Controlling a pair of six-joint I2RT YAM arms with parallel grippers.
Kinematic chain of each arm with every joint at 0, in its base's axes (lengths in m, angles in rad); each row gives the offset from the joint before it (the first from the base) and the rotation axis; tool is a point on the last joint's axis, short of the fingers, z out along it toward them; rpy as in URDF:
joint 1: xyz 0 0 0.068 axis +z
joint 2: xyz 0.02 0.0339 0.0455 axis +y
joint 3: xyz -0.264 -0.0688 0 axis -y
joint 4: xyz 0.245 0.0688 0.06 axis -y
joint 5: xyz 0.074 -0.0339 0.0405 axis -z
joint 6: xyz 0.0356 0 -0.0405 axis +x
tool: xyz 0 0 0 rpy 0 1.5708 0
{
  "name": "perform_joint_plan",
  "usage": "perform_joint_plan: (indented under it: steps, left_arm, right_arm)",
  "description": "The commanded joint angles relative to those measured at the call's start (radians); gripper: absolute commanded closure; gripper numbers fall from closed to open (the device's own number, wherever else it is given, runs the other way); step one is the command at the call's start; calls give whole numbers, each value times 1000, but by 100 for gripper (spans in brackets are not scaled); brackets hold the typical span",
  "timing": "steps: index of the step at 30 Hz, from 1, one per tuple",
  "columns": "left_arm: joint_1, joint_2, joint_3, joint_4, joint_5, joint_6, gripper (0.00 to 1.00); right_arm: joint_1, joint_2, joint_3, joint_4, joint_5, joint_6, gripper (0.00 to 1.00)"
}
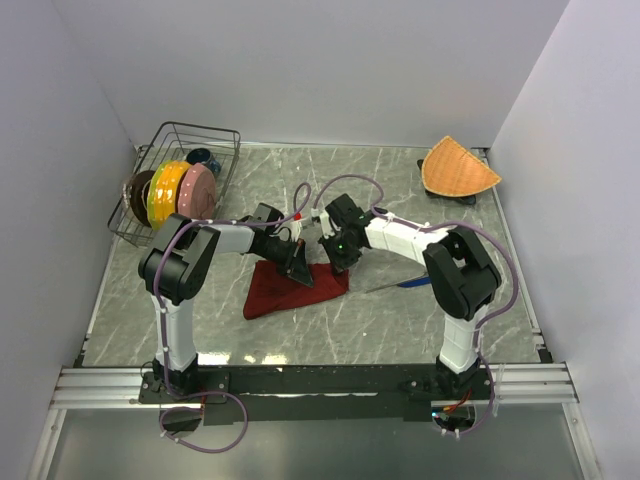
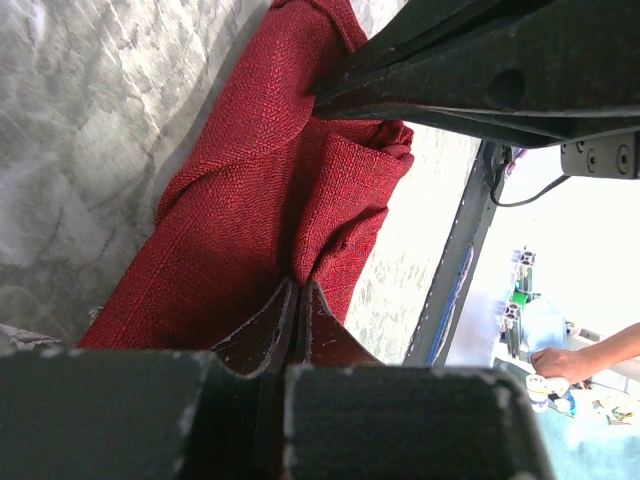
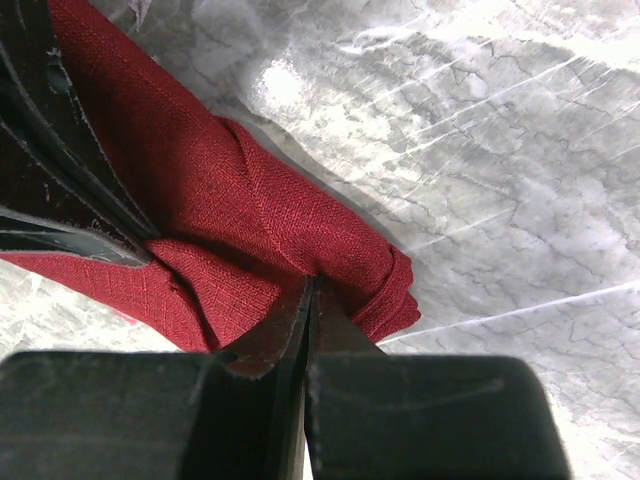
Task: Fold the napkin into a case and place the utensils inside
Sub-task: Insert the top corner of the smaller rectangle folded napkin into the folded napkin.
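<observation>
The dark red napkin (image 1: 285,288) lies bunched and partly folded on the marble table, between the two arms. My left gripper (image 1: 298,266) is shut on a fold of the napkin (image 2: 260,190), its tips (image 2: 298,286) pinching the cloth. From the other side my right gripper (image 1: 340,256) is shut on a rolled edge of the napkin (image 3: 250,210), the tips (image 3: 311,285) meeting in the cloth. The blue-purple knife (image 1: 412,283) lies flat to the right of the napkin. A thin silver length (image 1: 380,289) continues from the knife's left end; I cannot tell if it is the fork.
A wire dish rack (image 1: 222,133) with coloured plates (image 1: 172,192) stands at the back left. An orange woven fan-shaped mat (image 1: 457,168) lies at the back right. White walls close in the table on the left, back and right.
</observation>
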Motion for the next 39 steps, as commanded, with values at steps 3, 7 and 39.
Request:
perform_joint_plan:
  steps: [3,7,39]
  left_arm:
    - [4,-8,17,-18,19,-6,99]
    - [5,1,17,-25,8,-8,99]
    - [27,122,172,-136,-75,-69,99]
  right_arm:
    - [-21,-112,18,10,-18,-1,100]
    - [-21,-134,19,10,-41,-1,100]
    - [-14,-128,7,31,-24,-51,100]
